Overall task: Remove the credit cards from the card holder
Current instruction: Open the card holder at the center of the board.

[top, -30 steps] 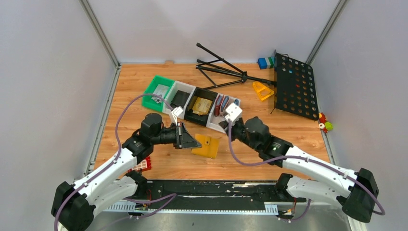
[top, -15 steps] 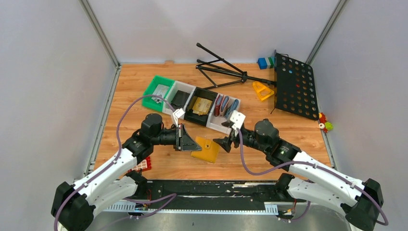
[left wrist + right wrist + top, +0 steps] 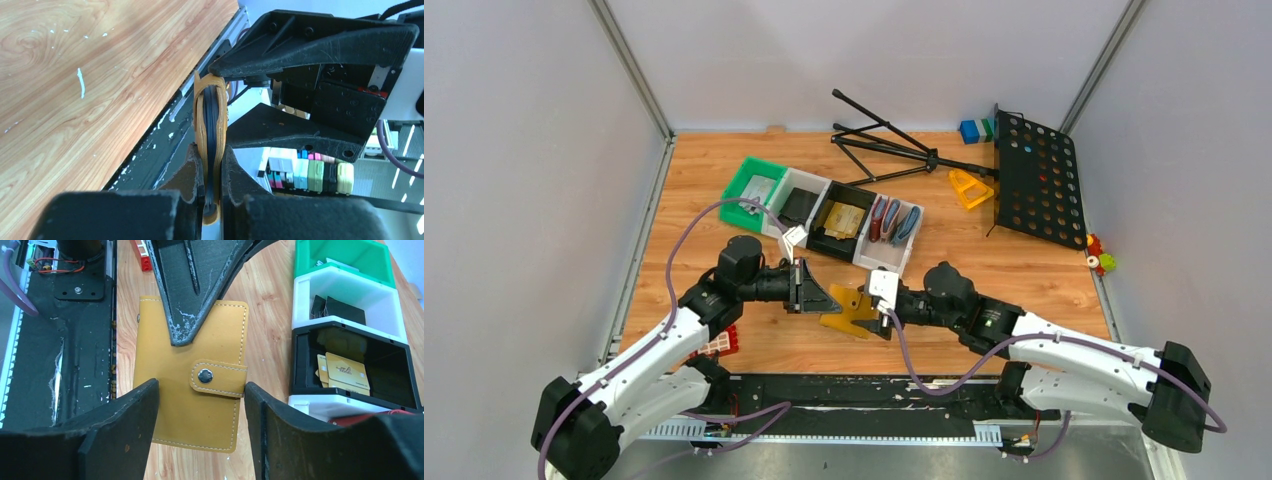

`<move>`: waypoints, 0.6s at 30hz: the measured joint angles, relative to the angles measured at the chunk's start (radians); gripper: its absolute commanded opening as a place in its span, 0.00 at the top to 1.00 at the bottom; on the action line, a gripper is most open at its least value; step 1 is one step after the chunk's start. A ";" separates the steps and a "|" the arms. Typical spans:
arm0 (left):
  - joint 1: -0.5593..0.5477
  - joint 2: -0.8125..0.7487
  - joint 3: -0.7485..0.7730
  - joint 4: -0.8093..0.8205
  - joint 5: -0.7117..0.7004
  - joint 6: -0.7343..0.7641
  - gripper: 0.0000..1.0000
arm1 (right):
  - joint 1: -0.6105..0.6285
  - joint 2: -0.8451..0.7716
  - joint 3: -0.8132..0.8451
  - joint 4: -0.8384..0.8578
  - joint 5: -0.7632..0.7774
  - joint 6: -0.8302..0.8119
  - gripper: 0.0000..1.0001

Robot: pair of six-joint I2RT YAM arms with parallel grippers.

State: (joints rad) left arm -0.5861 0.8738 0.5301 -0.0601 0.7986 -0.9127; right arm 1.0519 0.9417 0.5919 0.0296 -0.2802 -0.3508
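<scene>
The left hand (image 3: 212, 159) is clenching the mustard card holder (image 3: 192, 405) by one edge, holding it folded over the front of the tabletop (image 3: 714, 180). The right hand (image 3: 876, 316) is standing released, its fingers straddling the holder's strap side without gripping. Gold credit cards (image 3: 346, 371) are lying in the black bin (image 3: 302, 365) behind.
</scene>
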 measured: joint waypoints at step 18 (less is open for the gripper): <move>0.006 0.003 0.000 0.020 -0.019 -0.009 1.00 | 0.034 -0.014 0.005 0.027 0.143 -0.026 0.64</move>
State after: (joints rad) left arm -0.5804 0.8772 0.5304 -0.0399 0.7792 -0.9218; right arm 1.0863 0.9272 0.5964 0.0566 -0.1375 -0.3763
